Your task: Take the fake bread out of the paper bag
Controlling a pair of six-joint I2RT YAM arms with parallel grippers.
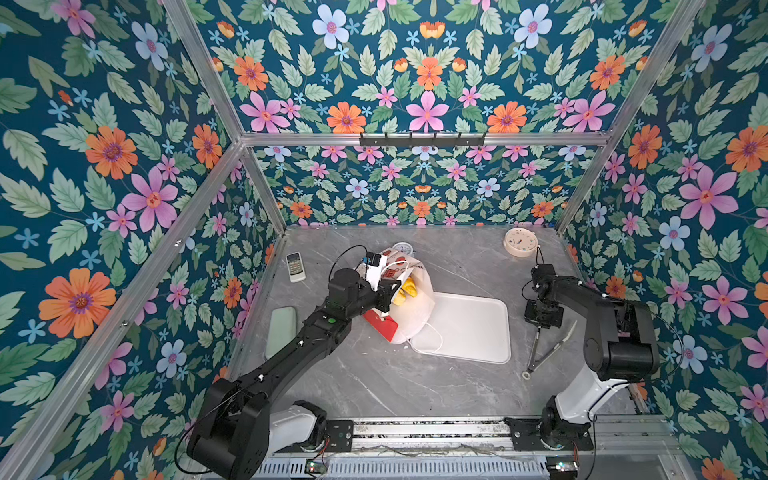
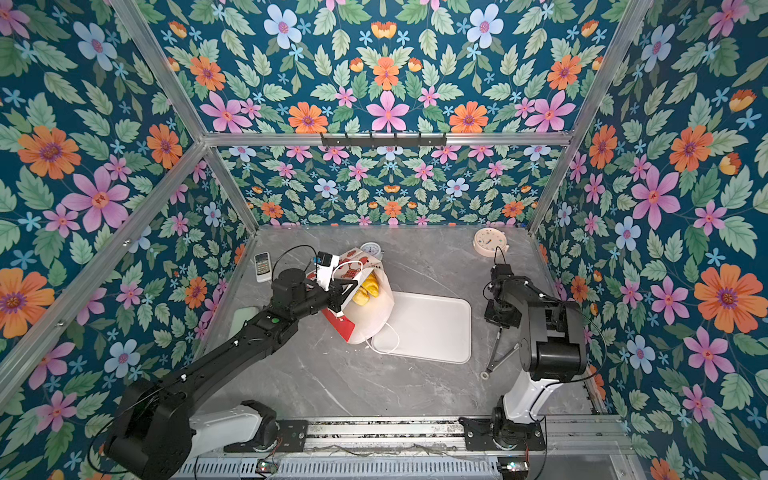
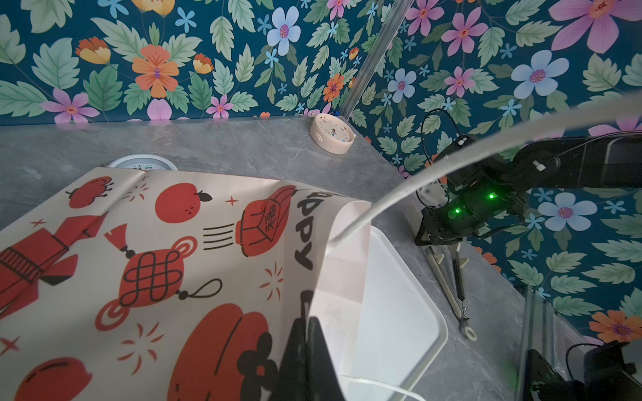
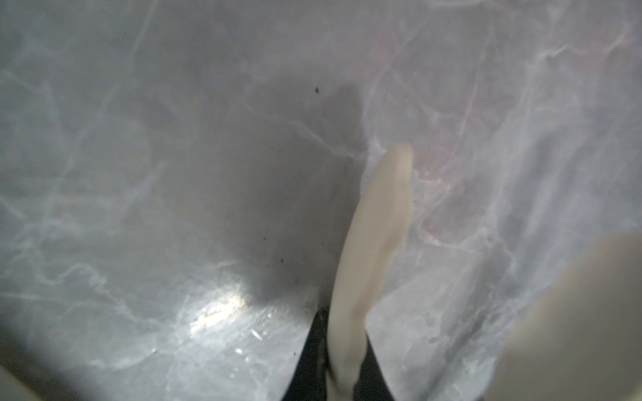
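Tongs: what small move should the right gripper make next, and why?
Probably lift the tongs off the table: the right gripper is shut on them, the left gripper pinches the rim of the paper bag, and fake bread shows inside.

Both top views: high overhead, looking down on the whole table [image 1: 374,382], near-identical. Left wrist: close over bag [image 3: 156,243], facing right arm [image 3: 573,163]. Right wrist: very near table, tongs [image 4: 375,243] blurred.

on the paper bag [image 3: 173,260], in the left wrist view, black letters along the mouth edge read "appy", turned sideways, the start hidden at the fold. a red packet motif on the bag carries a small sign i cannot read. markings on the beige clock [image 3: 332,133], pale blue clock [image 3: 140,163] and remote control [image 1: 295,267] are too small to read.
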